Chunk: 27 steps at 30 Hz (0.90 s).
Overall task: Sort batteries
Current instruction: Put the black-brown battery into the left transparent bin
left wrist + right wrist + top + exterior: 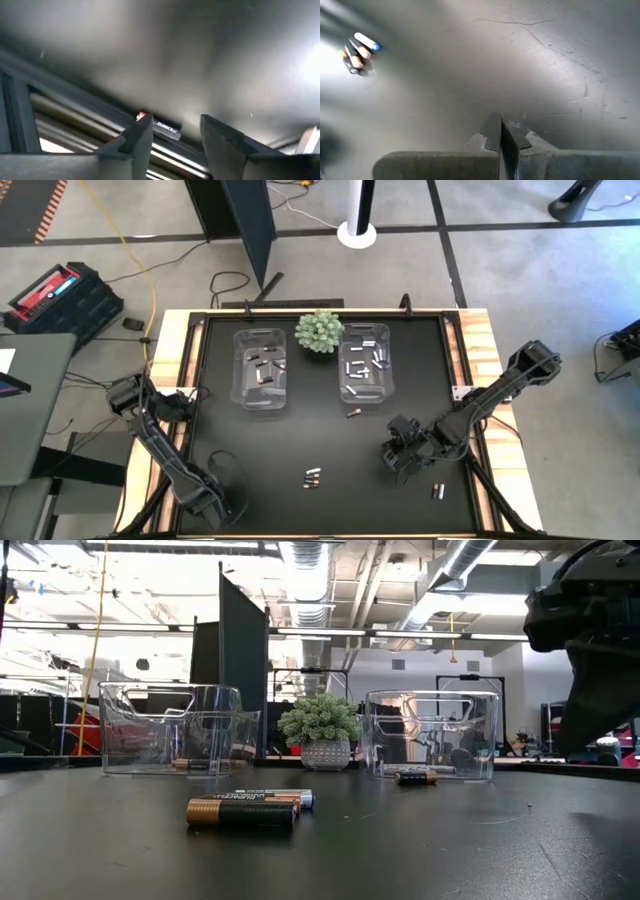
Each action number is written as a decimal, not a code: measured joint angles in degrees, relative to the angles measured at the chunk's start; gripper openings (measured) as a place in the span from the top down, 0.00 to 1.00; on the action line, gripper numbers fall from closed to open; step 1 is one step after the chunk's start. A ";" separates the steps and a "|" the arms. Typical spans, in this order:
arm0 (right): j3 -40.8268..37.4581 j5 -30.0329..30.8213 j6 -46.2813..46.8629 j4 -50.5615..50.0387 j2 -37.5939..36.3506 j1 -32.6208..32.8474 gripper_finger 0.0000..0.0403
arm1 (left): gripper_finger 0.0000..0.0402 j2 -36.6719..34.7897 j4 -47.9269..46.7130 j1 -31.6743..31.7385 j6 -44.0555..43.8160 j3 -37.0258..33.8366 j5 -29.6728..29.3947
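The left gripper is sitting low at the tabletop's near left corner, fingers parted near a dark battery without touching it. Four batteries are lying together mid-tabletop; more are resting in the two clear bins flanking a small green plant. The right gripper is hovering clenched and empty at right, near another battery.

I see a green spiky plant at the mat's far edge. Two clear bins flank it.
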 joint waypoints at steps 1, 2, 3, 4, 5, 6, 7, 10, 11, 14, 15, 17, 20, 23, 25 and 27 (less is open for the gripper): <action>0.00 0.00 0.46 0.35 0.00 0.00 0.95 | 0.58 0.00 0.08 0.34 2.63 0.00 0.05; 0.00 0.00 0.69 0.53 0.00 0.00 0.95 | 0.56 0.00 0.06 0.71 5.16 0.00 0.43; 0.00 0.00 0.72 0.79 0.00 0.00 0.95 | 0.55 0.00 0.05 1.09 7.77 0.00 1.29; 0.00 0.00 0.72 1.15 0.00 0.00 0.95 | 0.53 0.00 0.06 1.40 10.45 0.00 1.88; 0.00 0.02 0.74 1.40 0.00 0.00 0.95 | 0.51 0.00 0.07 1.73 12.71 0.00 2.68; 0.00 0.10 0.80 1.47 0.00 0.00 0.95 | 0.50 0.00 0.07 1.99 14.67 0.00 3.50; 0.00 0.18 1.15 1.46 0.00 0.00 0.95 | 0.49 0.00 0.11 2.13 16.67 0.00 3.93; 0.00 0.27 3.46 1.48 0.00 0.00 0.95 | 0.45 0.00 0.14 2.27 21.47 0.00 4.26; 0.00 0.30 4.30 1.48 0.00 0.00 0.95 | 0.43 0.01 0.14 2.28 22.80 0.00 4.38; 0.00 0.39 6.19 1.52 0.00 0.00 0.95 | 0.38 0.02 0.20 2.50 25.52 0.00 4.64; 0.00 0.41 6.66 1.52 0.00 0.00 0.95 | 0.37 0.02 0.20 2.50 26.08 0.00 4.67; 0.00 0.42 6.77 1.57 0.00 0.02 0.95 | 0.34 0.02 0.44 2.52 26.69 -0.04 4.69; 0.00 0.42 6.78 1.61 0.00 0.02 0.95 | 0.31 0.04 2.99 2.29 24.83 -1.65 4.85; 0.00 0.42 6.78 1.59 0.00 0.02 0.95 | 0.30 0.07 4.16 1.77 22.80 -3.52 5.90; 0.00 0.41 6.73 1.56 0.00 0.02 0.95 | 0.29 0.07 4.11 1.67 21.43 -4.59 6.82; 0.00 0.42 6.61 1.56 0.00 0.02 0.95 | 0.29 0.07 4.10 1.72 19.81 -5.48 8.37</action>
